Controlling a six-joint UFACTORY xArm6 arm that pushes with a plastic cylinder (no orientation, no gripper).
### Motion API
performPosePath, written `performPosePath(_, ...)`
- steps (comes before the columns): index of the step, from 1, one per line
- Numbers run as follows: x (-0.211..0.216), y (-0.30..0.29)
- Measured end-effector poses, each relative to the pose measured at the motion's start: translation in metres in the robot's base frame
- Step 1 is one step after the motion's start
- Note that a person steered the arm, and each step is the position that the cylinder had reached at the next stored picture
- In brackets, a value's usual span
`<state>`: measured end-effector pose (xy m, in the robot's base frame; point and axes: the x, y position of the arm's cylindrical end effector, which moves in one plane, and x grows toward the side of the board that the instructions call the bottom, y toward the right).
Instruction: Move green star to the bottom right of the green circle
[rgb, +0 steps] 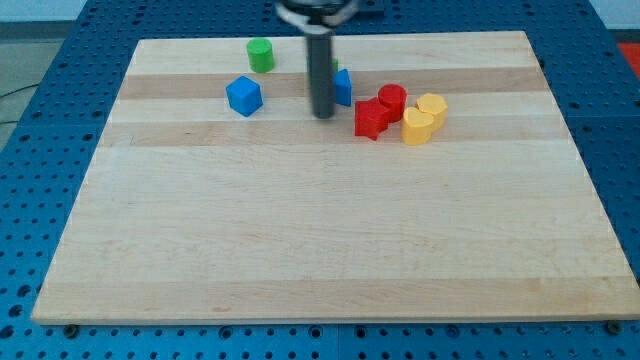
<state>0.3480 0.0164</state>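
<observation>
The green circle (260, 55), a short green cylinder, stands near the view's top, left of centre. My dark rod comes down to its right, and my tip (323, 116) rests on the board. A thin sliver of green (335, 66) shows at the rod's right edge, just above a blue block (343, 88); its shape is hidden by the rod, so I cannot tell whether it is the green star. My tip is right of and below the green circle, well apart from it.
A blue cube (243, 96) sits below the green circle. Right of my tip are a red star (370, 119), a red cylinder (392, 100) and two yellow blocks (418, 128) (433, 107), bunched together. The wooden board (300, 240) lies on a blue perforated table.
</observation>
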Motion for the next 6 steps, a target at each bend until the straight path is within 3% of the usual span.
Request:
performPosePath(1,-0.013,0.058)
performPosePath(3,-0.078,-0.046)
performPosePath(4,-0.079,-0.038)
performPosePath(5,-0.109,-0.027)
performPosePath(6,-0.146,-0.061)
